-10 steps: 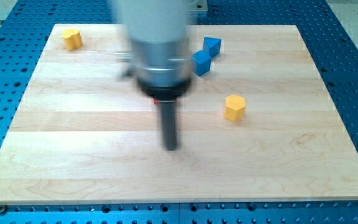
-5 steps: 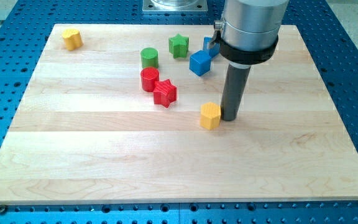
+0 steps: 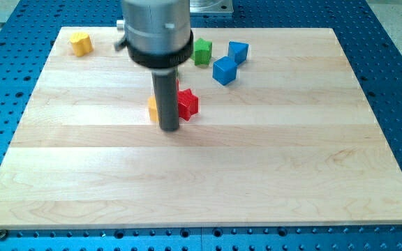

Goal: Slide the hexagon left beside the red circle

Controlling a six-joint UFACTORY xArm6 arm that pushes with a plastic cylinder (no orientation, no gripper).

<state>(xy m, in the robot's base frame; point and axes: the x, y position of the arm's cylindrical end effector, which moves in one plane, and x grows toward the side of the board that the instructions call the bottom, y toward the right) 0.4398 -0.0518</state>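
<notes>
My tip [image 3: 169, 128] rests on the board just left of centre. The yellow hexagon [image 3: 153, 109] peeks out from behind the rod's left side, touching it or nearly so. The red star [image 3: 187, 104] sits just right of the rod. Only a sliver of the red circle [image 3: 176, 85] shows behind the rod, above the star. The arm's body hides the rest of it and the green circle.
A green star [image 3: 202, 51] and two blue blocks [image 3: 224, 70], [image 3: 238, 51] lie at the top, right of the arm. A second yellow block [image 3: 81, 43] sits in the board's top left corner.
The rod has swept left across the board. The yellow hexagon moved left with it, from right of the red star to its left side. The arm now covers the red and green circles.
</notes>
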